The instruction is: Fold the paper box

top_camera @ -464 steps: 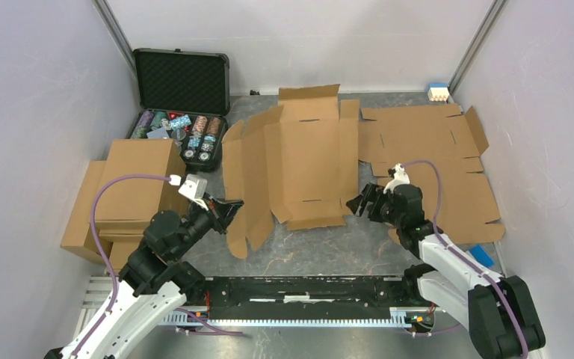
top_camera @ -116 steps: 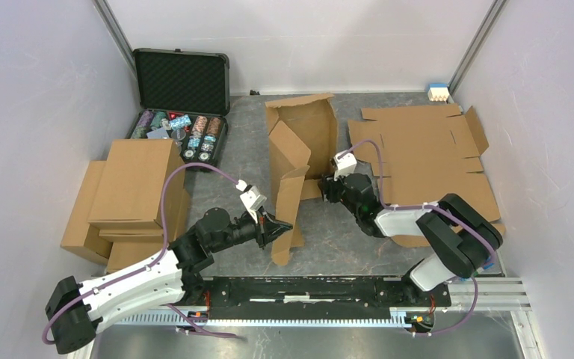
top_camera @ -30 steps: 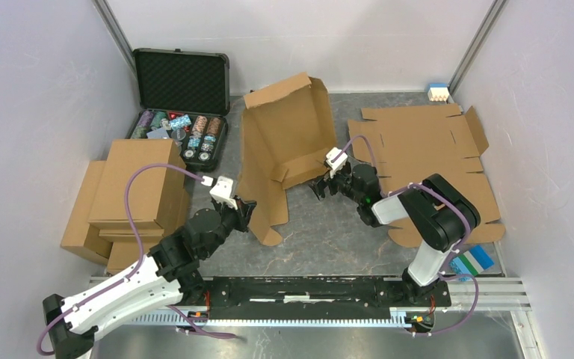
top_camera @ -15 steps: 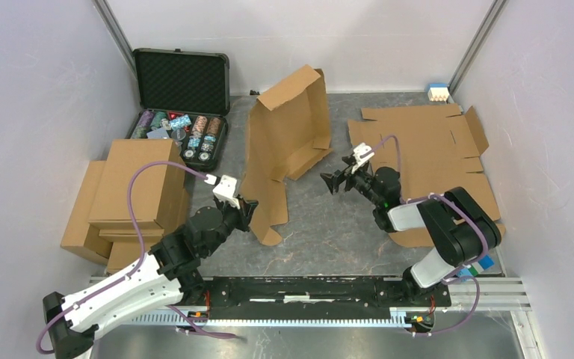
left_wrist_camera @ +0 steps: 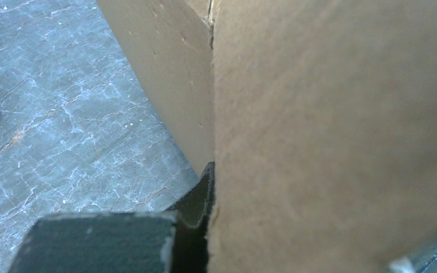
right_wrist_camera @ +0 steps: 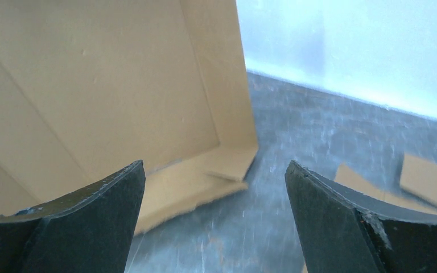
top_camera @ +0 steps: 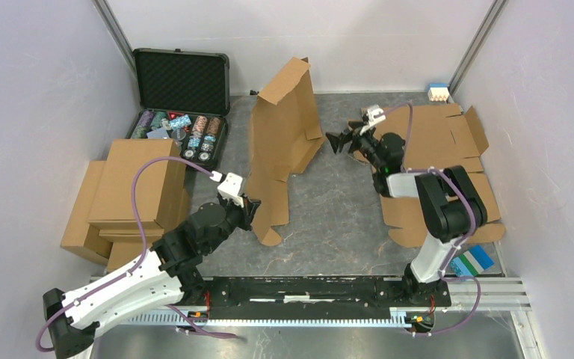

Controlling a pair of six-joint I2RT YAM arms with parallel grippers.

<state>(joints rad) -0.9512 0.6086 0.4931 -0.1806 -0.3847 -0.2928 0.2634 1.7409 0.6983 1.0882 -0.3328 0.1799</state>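
The paper box (top_camera: 280, 142) stands on edge in the middle of the table (top_camera: 336, 232), toward the far edge. Its big panel is tilted nearly upright and its lower flaps trail down toward the near edge. In the right wrist view its inner face (right_wrist_camera: 102, 85) and a bent bottom flap fill the left half.

Flat cardboard blanks (top_camera: 448, 149) lie along the right edge. A stack of folded cardboard boxes (top_camera: 131, 187) sits at the left edge. In the far left corner a black case (top_camera: 181, 75) stands open, with rows of poker chips (top_camera: 179, 133) in its tray.

The left arm reaches diagonally from the near left corner. The left gripper (top_camera: 248, 213) is clamped on the box's near flap. In its wrist view one dark finger (left_wrist_camera: 196, 205) lies flat against the sheet (left_wrist_camera: 330, 142) and the other is hidden behind it.

The right arm rises from the near right corner and bends toward the far edge, with its wrist pointing left at the box. The right gripper (top_camera: 336, 140) (right_wrist_camera: 214, 165) is spread wide, holds nothing, and is just beside the box without touching it.

A small blue and white item (top_camera: 438, 92) sits in the far right corner.
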